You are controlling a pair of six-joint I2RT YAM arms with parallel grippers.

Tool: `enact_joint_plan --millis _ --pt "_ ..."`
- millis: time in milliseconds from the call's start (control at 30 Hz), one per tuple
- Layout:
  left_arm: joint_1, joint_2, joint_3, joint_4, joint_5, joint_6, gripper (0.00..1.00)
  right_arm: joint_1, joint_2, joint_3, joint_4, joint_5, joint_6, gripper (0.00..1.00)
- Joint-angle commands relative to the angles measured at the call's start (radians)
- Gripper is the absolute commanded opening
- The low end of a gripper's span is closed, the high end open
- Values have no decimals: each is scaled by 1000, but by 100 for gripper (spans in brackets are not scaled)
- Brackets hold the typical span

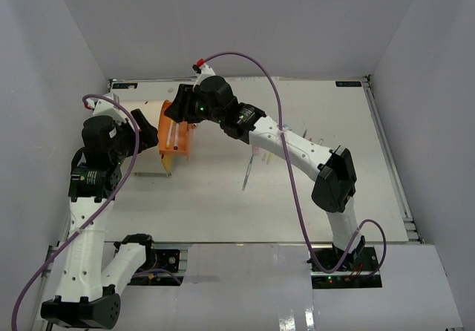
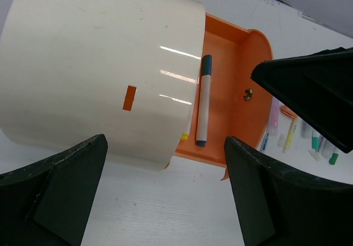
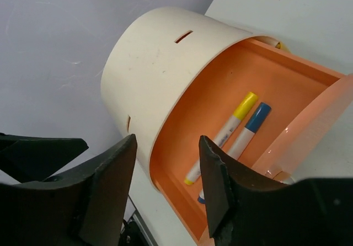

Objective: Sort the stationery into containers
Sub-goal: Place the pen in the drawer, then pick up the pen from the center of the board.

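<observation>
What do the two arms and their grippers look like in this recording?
The left arm and right arm both have white link shells dotted with small holes, joined by black joint housings. A purple cable trails along each. A green light glows at the right wrist. The left gripper and right gripper have broad, matte black, wedge-shaped fingers.
</observation>
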Motion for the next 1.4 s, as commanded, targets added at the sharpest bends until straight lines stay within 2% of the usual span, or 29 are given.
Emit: enact_joint_plan --millis 0,200,333,467,533,633,700,800,967,1133,1367 --pt "-3 -16 18 -6 -10 0 98 5 -24 41 29 57 -39 58" --pt "-3 -19 22 -8 -6 2 98 -1 -130 -25 -5 163 -209 67" --pt "-2 -21 21 -8 -3 0 98 -47 -301 -204 -54 294 -320 69" --pt "-3 -21 16 -5 8 2 98 -173 -459 -430 -89 377 -389 68" --pt "-3 -19 15 -3 14 0 98 -239 -533 -514 -124 364 -386 68" --pt "-3 -18 15 -3 22 0 98 -403 -614 -732 -137 364 -385 66" --pt "-5 -16 15 -3 23 -1 98 -470 -648 -804 -138 350 -377 65" --pt "-7 -15 12 -1 23 -1 98 -579 -659 -907 -141 332 -365 63" --pt "-8 -13 5 -3 23 -3 98 -722 -595 -953 -138 282 -320 57" --pt "-11 -13 12 -9 23 2 98 -782 -495 -934 -120 272 -296 50" --pt "-13 -13 9 -9 23 2 98 -799 -391 -917 -98 272 -271 46"
